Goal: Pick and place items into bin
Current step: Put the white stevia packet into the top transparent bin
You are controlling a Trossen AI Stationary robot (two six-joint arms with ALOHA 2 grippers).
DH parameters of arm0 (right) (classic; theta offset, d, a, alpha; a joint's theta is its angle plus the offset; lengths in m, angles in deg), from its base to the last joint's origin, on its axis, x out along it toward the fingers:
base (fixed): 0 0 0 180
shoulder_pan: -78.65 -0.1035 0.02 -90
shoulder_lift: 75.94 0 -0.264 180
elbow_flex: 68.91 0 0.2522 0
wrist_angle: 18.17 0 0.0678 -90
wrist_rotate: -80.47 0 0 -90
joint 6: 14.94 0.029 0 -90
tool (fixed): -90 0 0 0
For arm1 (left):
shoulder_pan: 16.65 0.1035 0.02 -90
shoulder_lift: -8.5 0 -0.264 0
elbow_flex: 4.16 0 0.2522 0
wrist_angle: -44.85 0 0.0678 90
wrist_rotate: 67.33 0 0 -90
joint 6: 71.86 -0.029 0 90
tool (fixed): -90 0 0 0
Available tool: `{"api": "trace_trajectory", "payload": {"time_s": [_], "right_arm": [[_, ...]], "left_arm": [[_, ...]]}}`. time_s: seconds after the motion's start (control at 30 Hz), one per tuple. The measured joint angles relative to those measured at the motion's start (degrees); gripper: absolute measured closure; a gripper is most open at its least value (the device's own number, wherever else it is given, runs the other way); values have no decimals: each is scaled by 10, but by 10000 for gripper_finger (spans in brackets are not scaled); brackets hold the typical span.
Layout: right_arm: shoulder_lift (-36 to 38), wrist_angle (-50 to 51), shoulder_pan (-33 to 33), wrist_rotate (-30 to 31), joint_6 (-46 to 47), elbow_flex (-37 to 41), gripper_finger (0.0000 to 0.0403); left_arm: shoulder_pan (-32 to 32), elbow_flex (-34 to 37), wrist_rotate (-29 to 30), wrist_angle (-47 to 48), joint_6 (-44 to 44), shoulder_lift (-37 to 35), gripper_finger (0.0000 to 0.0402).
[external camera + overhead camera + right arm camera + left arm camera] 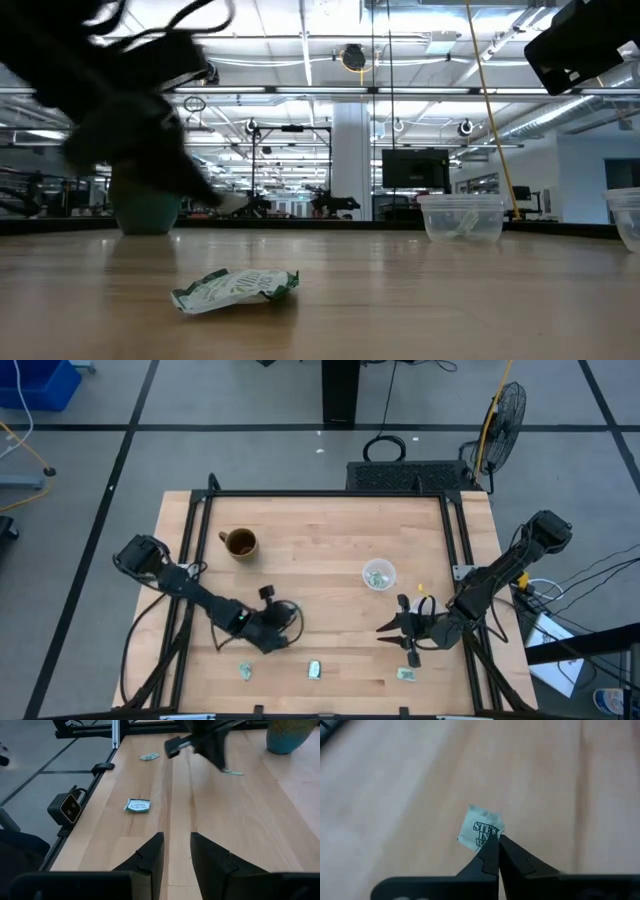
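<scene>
Left to right across the table (pixel 330 540). Mug (pixel 240 543): brown, upright, far left quarter, no part in the task. Left gripper (pixel 498 839): low over the front-left boards, fingers pressed together on one corner of a pale packet (pixel 480 831) with dark print; the packet hangs clear of the wood, so this one counts as lifted but not delivered. Packet (pixel 245 671): greenish, lying flat near the front edge, just in front of the left gripper, untouched. Packet (pixel 314 670): more silvery, front edge, centre, untouched. Bin (pixel 378 574): small clear tub, right of centre, well apart from the loose packets; something pale shows through its wall in the low view, possibly packets already dropped in, but how many cannot be told. Right gripper (pixel 395 628): fingers spread, holding nothing, hovering near the front right, short of the bin. Packet (pixel 406 674): green-white, front edge, just beside the right gripper, untouched. Tally, as a judgement: one in transit, three left on the boards, some perhaps binned; the job looks roughly midway, with the carry to the bin next for the left arm.
</scene>
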Motion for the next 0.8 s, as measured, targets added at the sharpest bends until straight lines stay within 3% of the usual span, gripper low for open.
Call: {"api": "trace_trajectory", "payload": {"time_s": [0.13,0.27,0.37,0.43,0.5,0.6,0.7,0.8], "right_arm": [[0,0,11,0,-7,0,313],[0,0,27,-8,7,0,314],[15,4,34,-123,39,0,314],[29,-3,34,-209,66,0,314],[41,-3,27,-248,85,0,314],[47,0,19,-253,57,-1,314],[50,3,19,-253,25,-1,314],[52,7,20,-253,31,-1,314]], "left_arm": [[64,-52,-5,-85,-119,1,395],[149,-103,-121,-190,-219,0,398],[205,-148,-211,-228,-252,13,395],[231,-179,-242,-224,-255,33,396],[247,-221,-279,-226,-260,72,398],[251,-293,-323,-219,-303,145,395],[249,-363,-311,-181,-325,208,395],[258,-419,-308,-133,-292,250,398]]}}
